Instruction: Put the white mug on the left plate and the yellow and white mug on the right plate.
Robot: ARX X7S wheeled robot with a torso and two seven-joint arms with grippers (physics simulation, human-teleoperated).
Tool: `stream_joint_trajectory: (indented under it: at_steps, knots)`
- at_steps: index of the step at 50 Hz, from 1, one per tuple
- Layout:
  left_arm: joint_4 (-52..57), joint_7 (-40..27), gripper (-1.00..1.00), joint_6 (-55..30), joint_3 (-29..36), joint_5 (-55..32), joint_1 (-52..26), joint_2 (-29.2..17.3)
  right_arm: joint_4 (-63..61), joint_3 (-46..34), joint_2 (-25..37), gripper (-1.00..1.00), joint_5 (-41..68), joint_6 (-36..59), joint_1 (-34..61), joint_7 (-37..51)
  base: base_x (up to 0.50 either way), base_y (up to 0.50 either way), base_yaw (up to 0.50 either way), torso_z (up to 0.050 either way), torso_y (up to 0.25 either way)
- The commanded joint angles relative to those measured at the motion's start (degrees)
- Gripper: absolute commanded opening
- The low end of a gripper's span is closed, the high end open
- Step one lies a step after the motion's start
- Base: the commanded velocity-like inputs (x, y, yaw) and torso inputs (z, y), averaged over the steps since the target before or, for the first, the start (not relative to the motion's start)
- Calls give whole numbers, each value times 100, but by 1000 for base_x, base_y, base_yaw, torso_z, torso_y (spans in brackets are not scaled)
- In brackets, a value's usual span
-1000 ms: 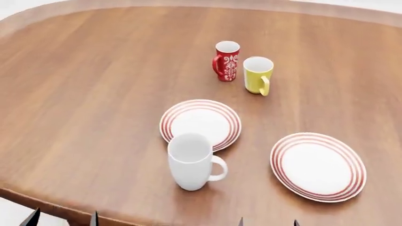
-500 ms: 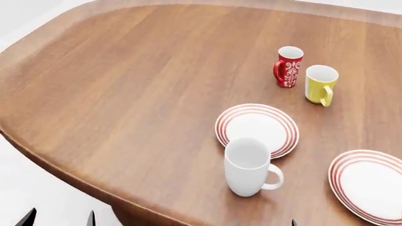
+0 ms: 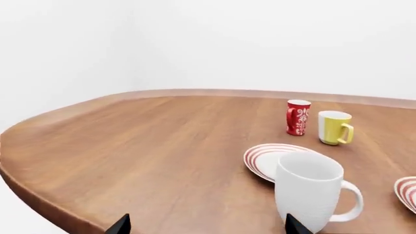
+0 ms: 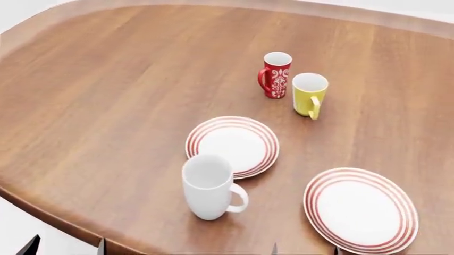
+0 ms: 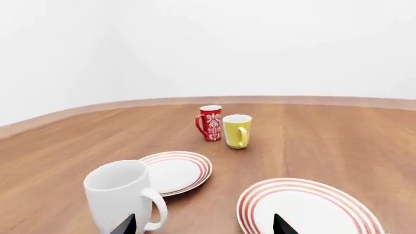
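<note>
The white mug (image 4: 208, 186) stands upright near the table's front edge, handle to the right, just in front of the left plate (image 4: 232, 145). The right plate (image 4: 360, 209) lies at the front right. The yellow and white mug (image 4: 309, 94) stands farther back, beside a red mug. Both plates are bare. Only the fingertips of my left gripper (image 4: 67, 247) and right gripper (image 4: 305, 249) show at the bottom edge, spread wide and empty. The left wrist view shows the white mug (image 3: 309, 190) close ahead; the right wrist view shows it (image 5: 120, 195) beside the left plate (image 5: 174, 171) and the right plate (image 5: 302, 209).
A red mug with white ornament pattern (image 4: 275, 74) stands to the left of the yellow mug. The wooden table (image 4: 106, 95) has a curved edge running along the front left, with white floor beyond it.
The head view has swung back to the right: the mugs and plates have shifted left in the picture and the right plate is fully in view again. No object has moved on the table.
</note>
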Motion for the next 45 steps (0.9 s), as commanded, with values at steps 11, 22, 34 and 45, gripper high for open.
stream_joint_trajectory:
  at_steps: [11, 22, 34, 45]
  knots:
    - [415, -159, 100, -115, -296, -408, 31, -213, -251, 257, 135, 100, 206, 70, -66, 364, 227, 25, 0, 0, 0]
    - [540, -56, 100, -67, -275, -611, 91, -285, -283, 235, 178, 100, 250, 83, -69, 430, 476, 153, 0, 0, 0]
    - [571, -130, 100, 3, -190, -492, 120, -336, -305, 233, 208, 100, 249, 28, -75, 536, 476, 153, 0, 0, 0]
    - [720, 4, 100, 269, -294, -798, 311, -388, -436, 434, 177, 100, 384, -276, -244, 722, 216, 70, 0, 0, 0]
